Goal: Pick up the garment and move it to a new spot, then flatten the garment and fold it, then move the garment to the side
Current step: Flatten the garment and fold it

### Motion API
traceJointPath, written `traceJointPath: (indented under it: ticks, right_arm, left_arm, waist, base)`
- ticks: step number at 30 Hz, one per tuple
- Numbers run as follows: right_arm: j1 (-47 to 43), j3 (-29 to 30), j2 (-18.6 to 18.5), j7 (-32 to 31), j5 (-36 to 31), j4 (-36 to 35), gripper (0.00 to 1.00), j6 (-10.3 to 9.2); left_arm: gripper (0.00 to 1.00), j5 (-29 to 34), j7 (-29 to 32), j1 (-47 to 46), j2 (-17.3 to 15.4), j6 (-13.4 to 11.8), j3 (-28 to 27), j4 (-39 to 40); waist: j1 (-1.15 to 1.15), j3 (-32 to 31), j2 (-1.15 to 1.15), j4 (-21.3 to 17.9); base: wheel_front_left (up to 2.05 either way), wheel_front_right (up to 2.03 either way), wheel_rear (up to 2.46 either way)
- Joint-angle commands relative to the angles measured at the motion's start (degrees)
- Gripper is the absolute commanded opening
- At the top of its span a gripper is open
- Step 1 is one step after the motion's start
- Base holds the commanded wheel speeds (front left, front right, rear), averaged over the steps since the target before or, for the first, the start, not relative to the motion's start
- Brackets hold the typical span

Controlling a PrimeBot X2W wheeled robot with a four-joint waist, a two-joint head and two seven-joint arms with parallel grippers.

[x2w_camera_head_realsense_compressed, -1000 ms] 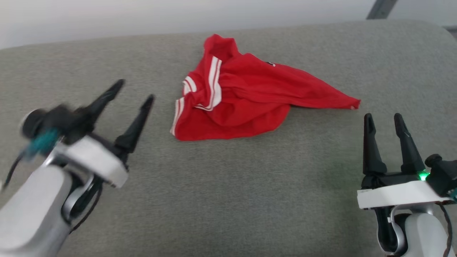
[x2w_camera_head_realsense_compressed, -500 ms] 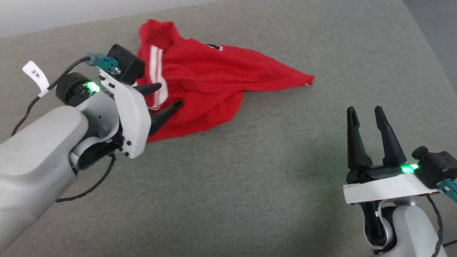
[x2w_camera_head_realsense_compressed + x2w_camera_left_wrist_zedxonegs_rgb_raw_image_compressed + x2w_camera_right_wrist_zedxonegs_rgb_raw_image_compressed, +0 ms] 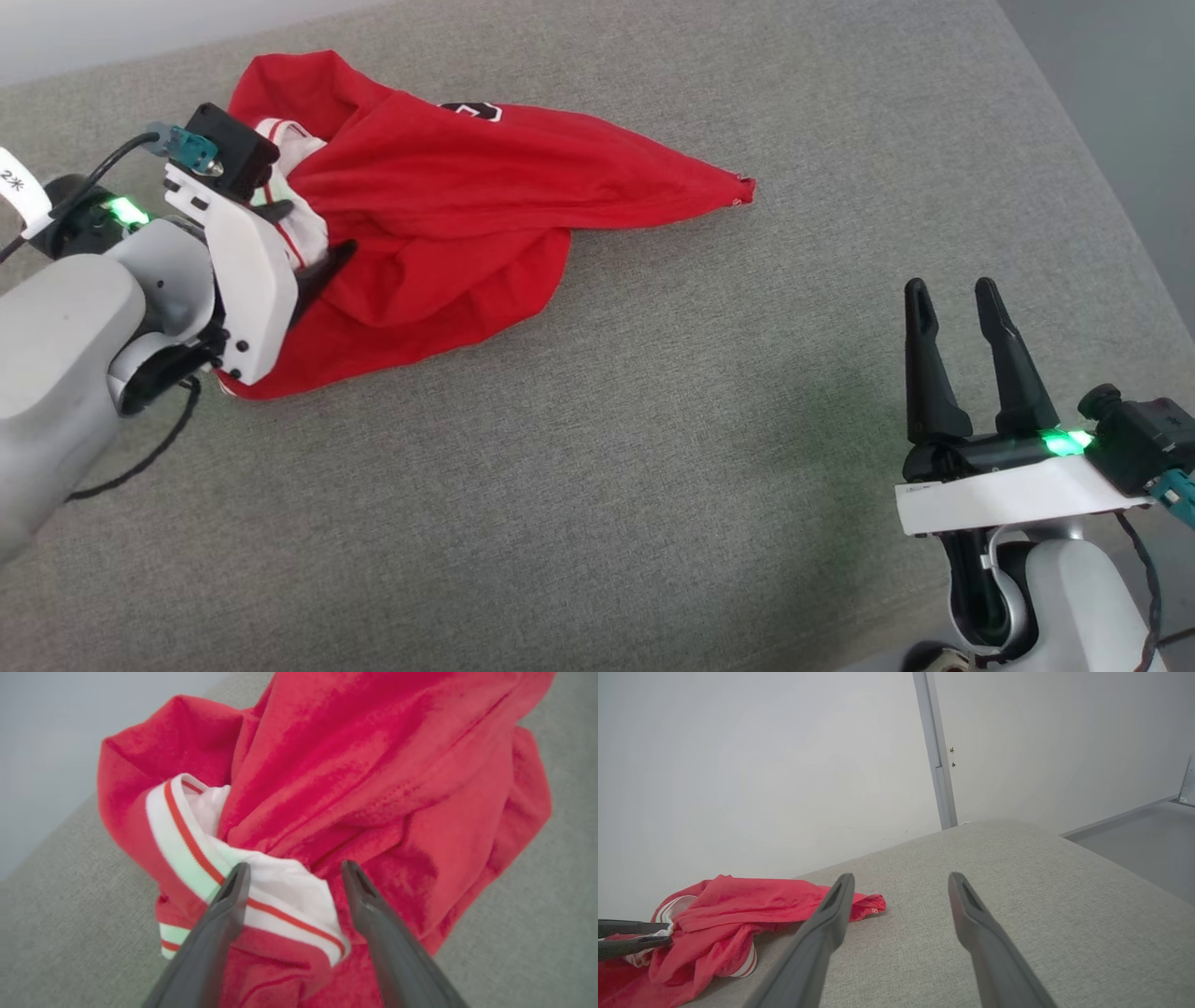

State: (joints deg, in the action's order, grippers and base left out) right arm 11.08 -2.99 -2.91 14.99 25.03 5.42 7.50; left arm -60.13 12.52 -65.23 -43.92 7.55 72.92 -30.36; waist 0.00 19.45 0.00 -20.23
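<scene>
The garment [image 3: 448, 215] is a crumpled red shirt lying at the far left of the grey padded surface [image 3: 653, 448], one corner trailing out to the right. My left gripper [image 3: 313, 233] is open at the shirt's left side. In the left wrist view the left gripper [image 3: 292, 868] has its fingers either side of a white sleeve fold with red-striped trim, on the garment [image 3: 373, 765]. My right gripper [image 3: 952, 299] stands open at the lower right, well apart from the cloth. The right wrist view has the right gripper [image 3: 901, 877] over bare surface, with the garment [image 3: 752, 905] far to its left.
The grey surface's right edge [image 3: 1074, 168] drops to a grey floor [image 3: 1139, 93]. A pale wall [image 3: 761, 765] with a vertical grey trim strip [image 3: 936, 765] stands behind the surface. Broad bare surface lies between the two grippers.
The head camera has turned. My left gripper went from the left of the shirt into its left side, and a white sleeve fold now sits between its fingers. The right gripper moved a short way.
</scene>
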Motion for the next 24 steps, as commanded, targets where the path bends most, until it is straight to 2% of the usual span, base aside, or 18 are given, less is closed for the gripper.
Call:
traceJointPath:
  ticks: [1,4,5,6,7,10,11,15,21,22,24]
  right_arm:
    - [-0.07,-0.07,0.0,0.29,0.31,-0.29,1.0,-0.02]
    - [0.46,-0.2,0.0,0.29,0.58,-0.4,1.0,-0.02]
    - [0.55,-0.18,0.0,0.29,0.58,-0.42,1.0,-0.02]
    - [0.63,-0.13,-0.01,0.29,0.52,-0.38,1.0,-0.02]
    - [0.68,-0.07,-0.01,0.29,0.44,-0.33,1.0,-0.02]
    - [0.8,-0.05,-0.01,0.29,0.3,-0.34,1.0,-0.02]
    - [0.81,-0.04,-0.01,0.29,0.31,-0.38,1.0,-0.02]
    - [0.61,0.14,-0.01,0.29,-0.06,-0.08,1.0,-0.02]
    - [0.91,0.68,-0.01,0.29,-0.93,0.31,1.0,-0.02]
    - [1.02,0.76,-0.01,0.29,-1.11,0.33,1.0,-0.02]
    - [1.16,0.9,-0.01,0.29,-1.35,0.38,1.0,-0.02]
  left_arm:
    - [1.0,1.07,-0.07,-0.76,-0.44,-0.13,0.11,-0.25]
    - [1.0,2.18,0.14,-0.79,-0.19,-0.12,0.38,-0.05]
    - [0.95,1.94,0.15,-0.87,-0.13,-0.13,0.4,0.14]
    - [0.78,1.63,0.22,-1.08,-0.16,-0.12,0.43,0.31]
    - [0.44,1.5,0.38,-1.31,-0.22,-0.13,0.44,0.54]
    - [0.06,2.27,0.78,-1.35,-0.65,-0.12,0.45,1.4]
    - [0.0,2.26,0.95,-1.33,-0.77,-0.12,0.46,1.76]
    - [0.0,1.42,0.67,-1.49,-1.06,-0.12,0.47,2.37]
    - [0.0,-3.48,-2.01,-2.29,-1.32,-0.13,0.46,1.15]
    - [0.0,-5.0,-2.74,-2.42,-1.46,-0.12,0.24,0.57]
    - [0.0,-11.97,-4.3,-1.44,-1.29,-0.12,-2.67,-0.26]
  waist:
    - [0.0,0.03,0.0,0.1]
    - [0.0,0.05,0.0,0.43]
    - [0.0,0.0,0.0,0.56]
    - [0.0,-0.06,0.0,0.7]
    - [0.0,-0.14,0.0,0.86]
    - [0.0,-0.32,0.0,1.28]
    - [0.0,-0.37,0.0,1.44]
    - [0.0,-0.82,0.0,2.4]
    - [0.0,-1.56,0.0,4.17]
    - [0.0,-1.64,0.0,4.51]
    - [0.0,-1.84,0.0,4.99]
  base:
    - [0.0,0.0,0.0]
    - [0.0,0.0,0.0]
    - [0.0,0.0,0.0]
    - [0.0,0.0,0.0]
    - [0.0,0.0,0.0]
    - [0.0,0.0,0.0]
    - [0.0,0.0,0.0]
    - [0.0,0.0,0.0]
    - [0.0,0.0,0.0]
    - [0.0,0.0,0.0]
    - [0.0,0.0,0.0]
